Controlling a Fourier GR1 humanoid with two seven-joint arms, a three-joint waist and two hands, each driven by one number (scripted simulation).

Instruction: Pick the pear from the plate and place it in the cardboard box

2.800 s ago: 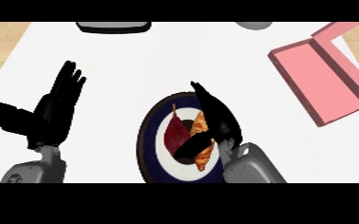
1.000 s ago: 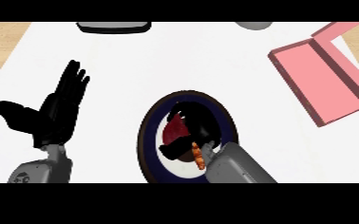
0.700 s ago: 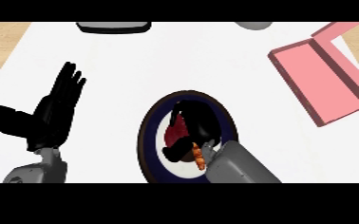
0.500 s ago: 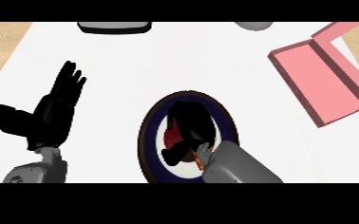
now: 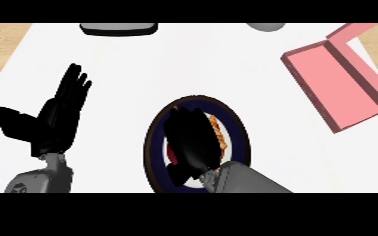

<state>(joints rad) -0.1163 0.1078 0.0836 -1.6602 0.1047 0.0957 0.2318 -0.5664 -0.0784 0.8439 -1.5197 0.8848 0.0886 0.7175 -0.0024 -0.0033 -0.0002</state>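
a: where is the pear (image 5: 215,131) seen?

b: only a dark red sliver is shown, on the plate (image 5: 240,130), along the left edge of the right hand (image 5: 193,139). the rest is hidden under that hand.

a: how is the right hand placed?

b: it is laid over the middle of the plate, palm down, coming in from the lower edge on its grey forearm. the pear is covered by it from above and from the right, so hand and fruit appear to be touching.

a: is the pear gripped?

b: that cannot be told. the hand is seen as one dark mass, and it is not shown whether it is wrapped round the fruit or only resting on it.

a: and the left hand (image 5: 55,117)?

b: it is held flat and spread at the left of the view, fingers up, at rest on the counter (image 5: 184,60), well apart from the plate.

a: where is the box (image 5: 332,82)?

b: it is seen at the upper right, pink, lid opened, well apart from the plate and from both hands. nothing of the pear is in it.

a: anything else?

b: a light grey tray (image 5: 118,28) and a grey round thing (image 5: 266,26) are cut by the top edge.
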